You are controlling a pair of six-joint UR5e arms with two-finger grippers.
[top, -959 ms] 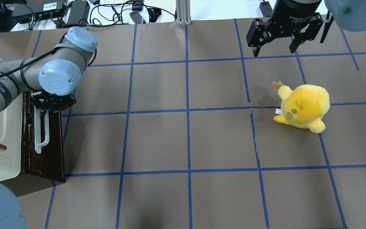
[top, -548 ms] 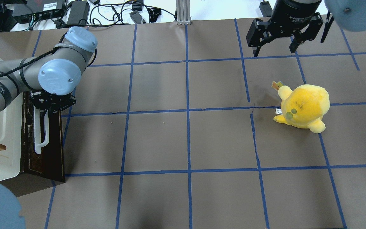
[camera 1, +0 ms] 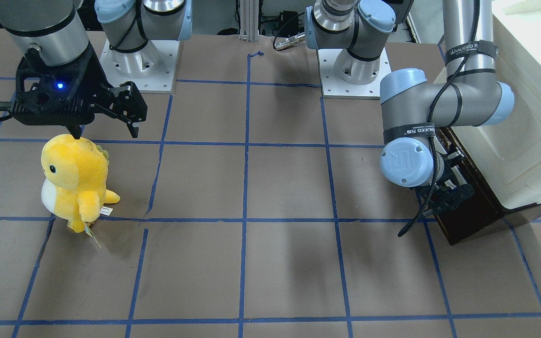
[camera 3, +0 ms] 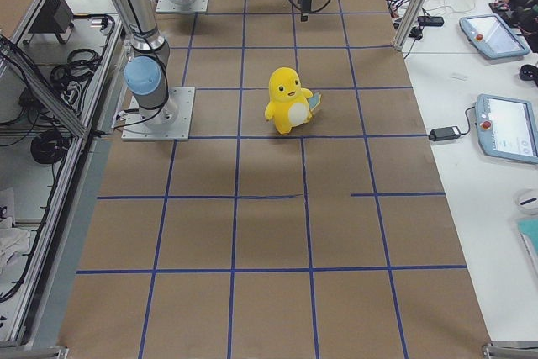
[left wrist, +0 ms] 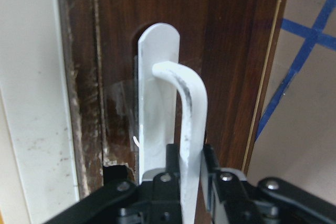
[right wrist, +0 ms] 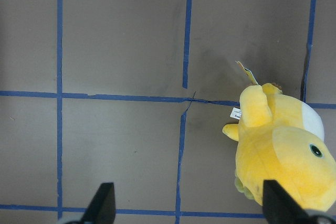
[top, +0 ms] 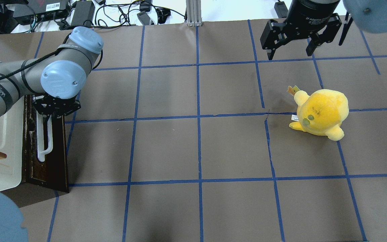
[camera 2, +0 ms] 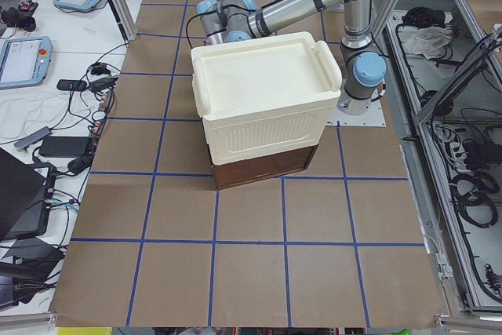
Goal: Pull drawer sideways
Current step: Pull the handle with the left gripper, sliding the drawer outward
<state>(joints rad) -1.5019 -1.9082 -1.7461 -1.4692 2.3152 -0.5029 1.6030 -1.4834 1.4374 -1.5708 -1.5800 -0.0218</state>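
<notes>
From overhead my wrist joint (top: 60,79) covers most of my left gripper (top: 56,107) and the far end of the white handle (top: 40,141). My left wrist view cuts that handle at its bottom edge, between my fingers (left wrist: 170,157). From across the table only a corner of the drawer (camera 1: 475,220) shows under the cream box (camera 1: 524,141). My right wrist view crops the yellow plush toy (right wrist: 283,156).

A black strap (camera 1: 463,47) round the left arm (camera 1: 458,23) is showing "WANJEED" in white letters, and a second strap (camera 1: 409,130) nearer the wrist is carrying the same word. The pale blue joint cap (camera 1: 404,162) is wearing a raised "UR" mark. The right gripper (top: 290,55) is displaying no readable words on its black body.
</notes>
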